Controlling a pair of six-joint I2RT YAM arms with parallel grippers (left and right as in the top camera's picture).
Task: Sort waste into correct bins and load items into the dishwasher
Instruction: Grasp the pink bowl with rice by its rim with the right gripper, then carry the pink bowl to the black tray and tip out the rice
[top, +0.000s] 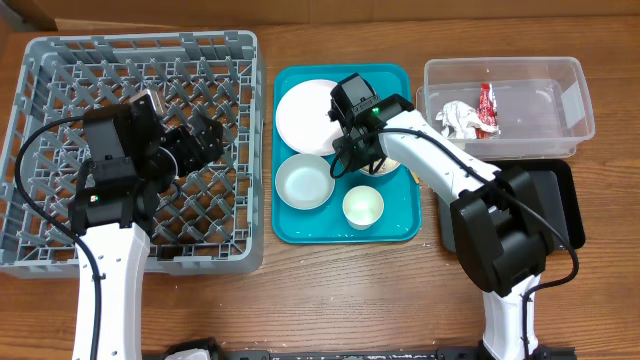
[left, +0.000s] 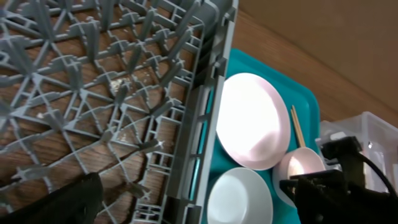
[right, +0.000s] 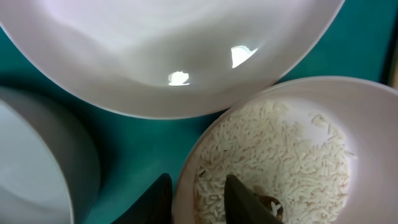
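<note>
Wrapper (top: 486, 105) and crumpled paper (top: 458, 118) are binned in the clear tub (top: 570, 100). Dish rack (top: 60, 60) is unloaded; plate (top: 305, 115), cup (top: 362, 206) etc. are left on teal tray (top: 400, 225). Rice bowl (right: 367, 121) rim is straddled by R gripper (right: 196, 186) (pinch can't be told). L gripper (top: 195, 140) is spread, empty, over rack.

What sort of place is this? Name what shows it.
Probably a staged dish-clearing test bench: a wooden table bearing a grey dish rack, a teal serving tray and a clear waste tub.
</note>
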